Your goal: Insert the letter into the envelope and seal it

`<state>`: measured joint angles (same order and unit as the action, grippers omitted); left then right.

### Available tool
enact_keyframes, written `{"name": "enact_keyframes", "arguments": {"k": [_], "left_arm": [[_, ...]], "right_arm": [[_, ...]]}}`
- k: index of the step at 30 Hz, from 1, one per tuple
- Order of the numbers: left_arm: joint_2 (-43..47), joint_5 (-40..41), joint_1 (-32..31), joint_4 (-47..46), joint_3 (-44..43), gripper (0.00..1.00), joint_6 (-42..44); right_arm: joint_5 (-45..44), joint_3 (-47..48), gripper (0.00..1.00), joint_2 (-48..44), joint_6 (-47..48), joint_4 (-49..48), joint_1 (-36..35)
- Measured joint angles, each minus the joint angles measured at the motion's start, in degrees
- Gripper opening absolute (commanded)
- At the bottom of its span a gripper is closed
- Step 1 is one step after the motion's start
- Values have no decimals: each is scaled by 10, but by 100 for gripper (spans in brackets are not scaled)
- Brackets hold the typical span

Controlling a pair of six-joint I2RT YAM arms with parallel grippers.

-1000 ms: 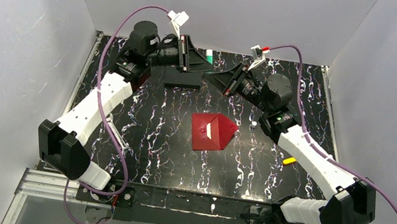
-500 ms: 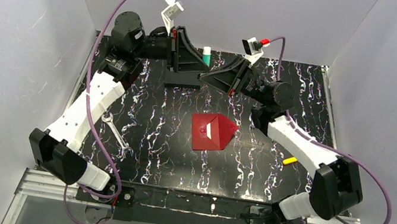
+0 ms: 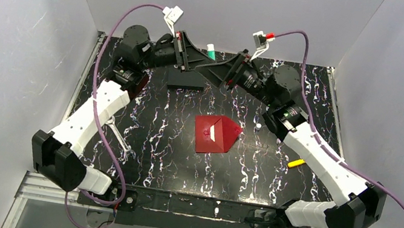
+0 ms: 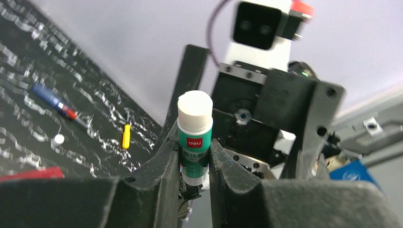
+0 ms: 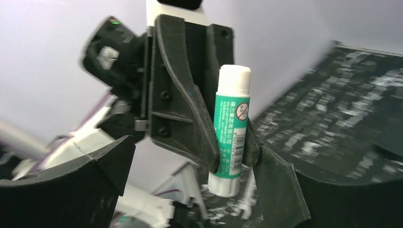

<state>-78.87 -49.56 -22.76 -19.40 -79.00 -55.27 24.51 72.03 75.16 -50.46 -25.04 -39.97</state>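
Note:
The red envelope (image 3: 216,134) lies flat mid-table with its pointed flap toward the right. A thin pale sliver at its mouth (image 3: 213,135) may be the letter; the rest of the letter is hidden. Both grippers meet in the air at the back. My left gripper (image 3: 209,66) (image 4: 195,149) is shut on a green glue stick (image 3: 211,52) (image 4: 195,137) (image 5: 230,128) with a white cap, held upright. My right gripper (image 3: 218,74) (image 5: 195,180) faces it, open wide, its fingers to either side of the stick and the left fingertips.
A black block (image 3: 186,80) lies on the table under the left gripper. A wrench (image 3: 119,137) lies at the left, and a yellow piece (image 3: 296,163) and a small white cap (image 3: 258,125) at the right. The left wrist view shows a blue pen (image 4: 52,100). White walls enclose the table.
Both grippers have risen a little at the back, where they still meet. The right gripper has opened wide. The left still holds the glue stick. The envelope has not moved.

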Motion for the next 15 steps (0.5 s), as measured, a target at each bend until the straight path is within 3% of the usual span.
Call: {"name": "enact_keyframes", "arguments": {"k": [5,10,15], "left_arm": [[-23,73,7,57,28,0,-40],[-34,127,15,135,31,0,-45],[-33,146,14,186,21,0,-37]], "right_arm": [[-110,14,83,10,146,158,-14],[-158,15,63,15,217,227,-19],[-183,41,58,26,261,275,-22]]}}
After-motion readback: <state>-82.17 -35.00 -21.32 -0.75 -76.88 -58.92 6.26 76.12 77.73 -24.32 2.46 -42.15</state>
